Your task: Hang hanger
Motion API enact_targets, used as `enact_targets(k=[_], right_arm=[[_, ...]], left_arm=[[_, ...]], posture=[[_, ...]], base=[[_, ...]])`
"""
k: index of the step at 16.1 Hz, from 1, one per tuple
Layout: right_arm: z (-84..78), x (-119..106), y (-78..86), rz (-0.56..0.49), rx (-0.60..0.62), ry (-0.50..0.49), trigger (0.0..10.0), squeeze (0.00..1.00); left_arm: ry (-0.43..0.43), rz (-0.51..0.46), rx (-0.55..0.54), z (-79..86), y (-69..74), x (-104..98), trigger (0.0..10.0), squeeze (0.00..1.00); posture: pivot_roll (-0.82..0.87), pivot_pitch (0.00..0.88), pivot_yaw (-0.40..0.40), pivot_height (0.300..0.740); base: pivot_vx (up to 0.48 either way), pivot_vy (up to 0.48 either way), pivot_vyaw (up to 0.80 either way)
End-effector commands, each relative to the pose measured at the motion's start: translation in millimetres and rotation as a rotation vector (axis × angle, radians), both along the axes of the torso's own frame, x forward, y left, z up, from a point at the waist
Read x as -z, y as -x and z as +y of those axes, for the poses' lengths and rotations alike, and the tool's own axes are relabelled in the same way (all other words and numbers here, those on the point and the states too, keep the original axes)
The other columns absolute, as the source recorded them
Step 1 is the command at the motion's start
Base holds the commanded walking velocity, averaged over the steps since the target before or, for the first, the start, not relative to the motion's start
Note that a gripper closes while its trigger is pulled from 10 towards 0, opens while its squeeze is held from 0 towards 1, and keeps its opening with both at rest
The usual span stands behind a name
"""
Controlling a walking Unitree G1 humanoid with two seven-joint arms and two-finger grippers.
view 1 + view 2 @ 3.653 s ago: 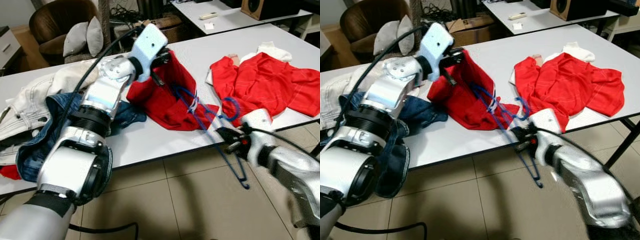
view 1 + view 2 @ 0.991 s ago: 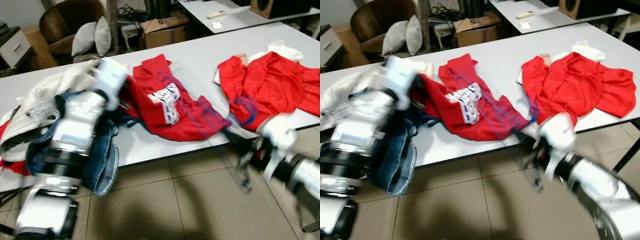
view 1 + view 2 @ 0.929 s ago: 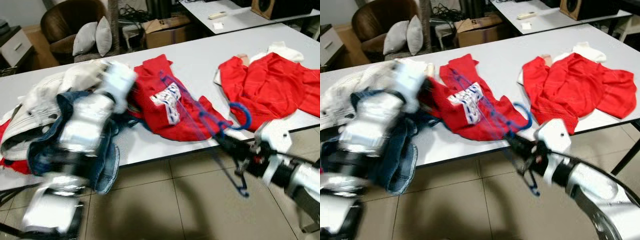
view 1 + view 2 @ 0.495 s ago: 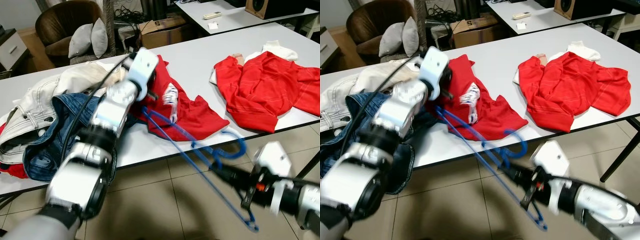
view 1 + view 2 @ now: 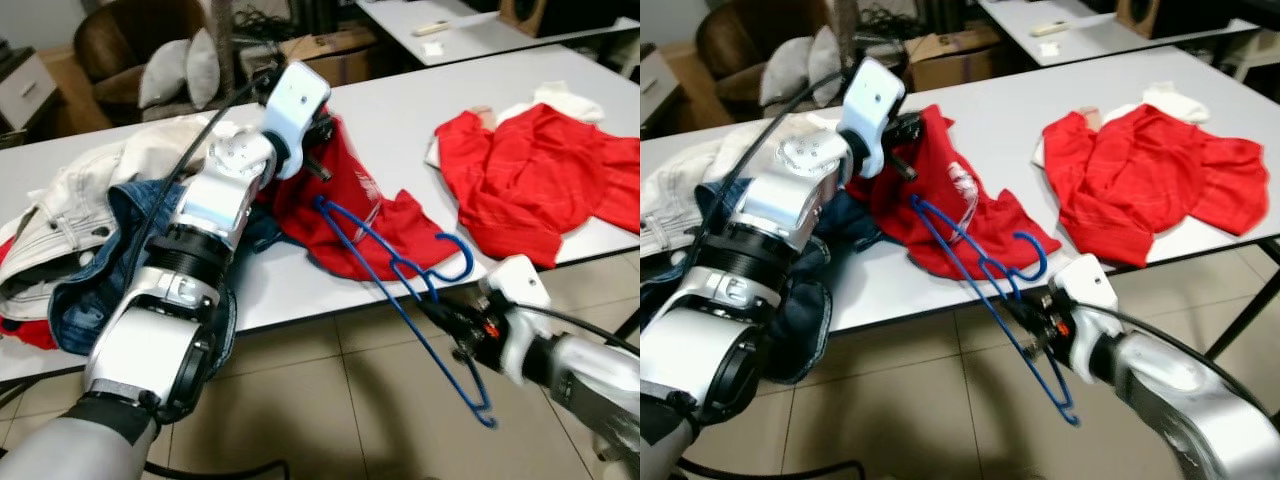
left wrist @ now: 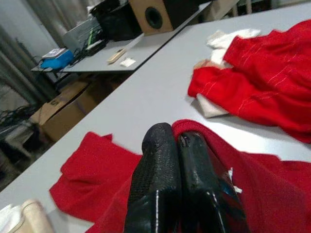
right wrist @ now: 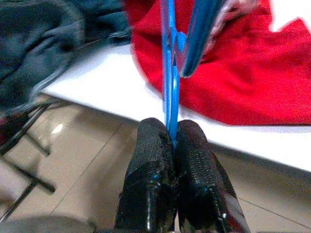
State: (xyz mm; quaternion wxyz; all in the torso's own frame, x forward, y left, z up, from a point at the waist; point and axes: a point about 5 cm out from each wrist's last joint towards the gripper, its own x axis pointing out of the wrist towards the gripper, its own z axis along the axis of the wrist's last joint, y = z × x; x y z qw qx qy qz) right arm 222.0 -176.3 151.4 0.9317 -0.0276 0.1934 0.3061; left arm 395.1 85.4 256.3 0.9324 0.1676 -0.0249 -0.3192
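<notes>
Nearest, the right gripper (image 7: 171, 145) clamps the wire of the blue hanger (image 5: 400, 275) off the table (image 5: 300, 290) edge. Beyond, the left gripper (image 6: 177, 141) pinches the lifted red shirt (image 5: 345, 205). Step in hand: dressing the hanger; next, its far end must enter the shirt's opening.

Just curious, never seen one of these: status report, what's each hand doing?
Left hand pinching red shirt up off table. Right hand clamped on blue hanger. Hanger not yet inside shirt.
</notes>
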Motion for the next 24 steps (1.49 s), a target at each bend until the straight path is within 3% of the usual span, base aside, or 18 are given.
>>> enact_targets(k=[1,2,3,5,8,9,11,12,14,16,17,18,19,20,21,22,24], right_arm=[[7.7,0.4,-15.1,-0.027,0.043,-0.065,10.0,0.00],[14.2,1.2,-25.1,-0.035,0.065,-0.114,10.0,0.00],[13.4,3.7,-29.6,-0.024,0.100,-0.103,10.0,0.00],[3.4,9.2,-34.1,0.001,0.212,-0.078,10.0,0.00],[-13.7,13.1,-38.9,0.013,0.405,-0.154,10.0,0.00],[-33.2,13.4,-44.4,0.017,0.571,-0.240,10.0,0.00],[-51.7,7.5,-50.4,-0.015,0.690,-0.299,10.0,0.00],[-65.9,-3.2,-57.3,-0.068,0.760,-0.331,10.0,0.00],[-83.1,-34.0,-72.1,-0.209,0.784,-0.369,10.0,0.00],[-88.2,-63.0,-82.6,-0.325,0.761,-0.404,10.0,0.00],[-84.0,-81.7,-84.1,-0.385,0.692,-0.442,10.0,0.00],[-79.9,-85.0,-82.4,-0.397,0.651,-0.441,10.0,0.00],[-67.8,-64.6,-73.2,-0.317,0.573,-0.415,10.0,0.00],[-63.0,-44.9,-63.8,-0.233,0.547,-0.362,10.0,0.00],[-62.0,-36.9,-59.7,-0.199,0.539,-0.335,10.0,0.00],[-62.3,-17.7,-43.2,-0.124,0.560,-0.310,10.0,0.00],[-65.9,-3.1,-17.6,-0.055,0.582,-0.288,10.0,0.00]], left_arm=[[-0.008,0.008,0.013,2.4,2.4,-4.9,0.0,0.00],[-0.008,0.008,0.014,2.7,3.9,-6.1,0.0,0.00],[-0.014,0.000,-0.008,6.6,3.5,-7.6,0.0,0.00],[-0.028,-0.030,-0.069,19.3,2.2,-12.9,0.0,0.00],[0.000,-0.085,-0.132,33.5,0.6,-27.3,0.0,0.00],[0.035,-0.128,-0.156,43.5,1.1,-39.4,0.0,0.00],[0.052,-0.156,-0.169,52.1,2.5,-47.4,0.0,0.00],[0.052,-0.177,-0.190,59.5,3.5,-50.6,0.0,0.00],[0.095,-0.194,-0.179,65.3,7.4,-52.4,0.0,0.00],[0.128,-0.199,-0.113,63.5,14.6,-51.7,0.0,0.00],[0.172,-0.140,-0.040,58.8,26.7,-42.0,0.0,0.00],[0.179,-0.087,-0.014,56.1,33.7,-31.7,0.0,0.00],[0.105,0.026,0.000,46.2,44.7,4.8,0.0,0.00],[0.075,0.062,0.011,36.9,52.1,23.2,0.0,0.00],[0.073,0.070,0.015,33.1,54.7,28.2,0.0,0.00],[0.067,0.052,-0.004,24.8,56.4,34.8,0.0,0.00],[0.062,-0.015,-0.070,21.6,52.7,30.3,0.0,0.00]], posture=[[-0.18,0.000,0.129,0.740],[-0.17,0.000,0.126,0.740],[-0.17,0.000,0.119,0.740],[-0.16,0.000,0.111,0.740],[-0.16,0.000,0.111,0.740],[-0.17,0.000,0.120,0.740],[-0.18,0.000,0.125,0.740],[-0.18,0.000,0.125,0.740],[-0.18,0.000,0.124,0.740],[-0.18,0.000,0.117,0.740],[-0.18,0.000,0.108,0.740],[-0.17,0.000,0.106,0.740],[-0.17,0.000,0.101,0.740],[-0.17,0.000,0.101,0.740],[-0.17,0.000,0.101,0.740],[-0.15,0.000,0.087,0.740],[-0.15,0.000,0.094,0.740]], base=[[0.000,0.000,0.00],[0.000,0.000,0.00],[0.000,0.000,0.00],[0.000,0.000,0.00],[0.000,0.000,0.00],[0.000,0.000,0.00],[0.000,0.000,0.00],[0.000,0.000,0.00],[0.000,0.000,0.00],[0.000,0.000,0.00],[0.000,0.000,0.00],[0.000,0.000,0.00],[0.000,0.000,0.00],[0.000,0.000,0.00],[0.000,0.000,0.00],[0.000,0.000,0.00],[0.000,0.000,0.00]])
